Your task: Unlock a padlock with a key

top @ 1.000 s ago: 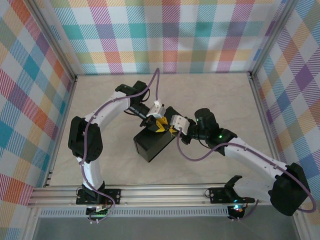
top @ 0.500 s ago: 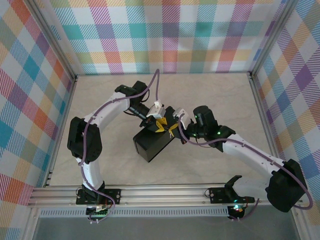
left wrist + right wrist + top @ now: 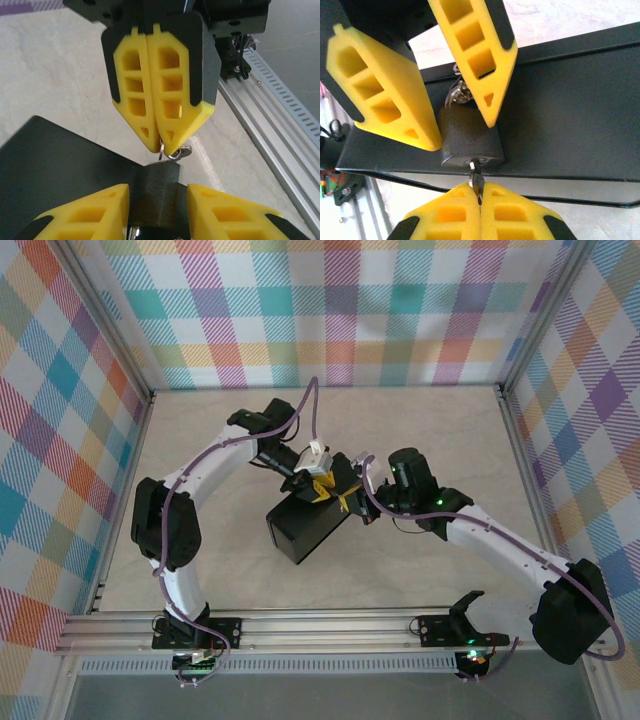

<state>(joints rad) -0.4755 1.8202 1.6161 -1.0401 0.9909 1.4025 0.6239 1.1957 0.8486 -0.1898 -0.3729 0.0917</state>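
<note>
The small dark padlock rests on the black box. My left gripper is opening around its body, one yellow finger on each side. Its silvery shackle shows behind the body, between the left fingers. My right gripper is shut on the thin silver key. The key's tip sits in the keyhole on the padlock's near face. In the left wrist view the right gripper points down at the padlock, with a small metal ring at its tips. From above, both grippers meet over the box's far corner.
The box lies in the middle of the beige table. An aluminium rail runs along the near edge, and its slotted profile shows beside the left gripper. Plaid walls close in three sides.
My right wrist has rolled over while staying at the padlock. The left arm has stayed in place on the padlock.
</note>
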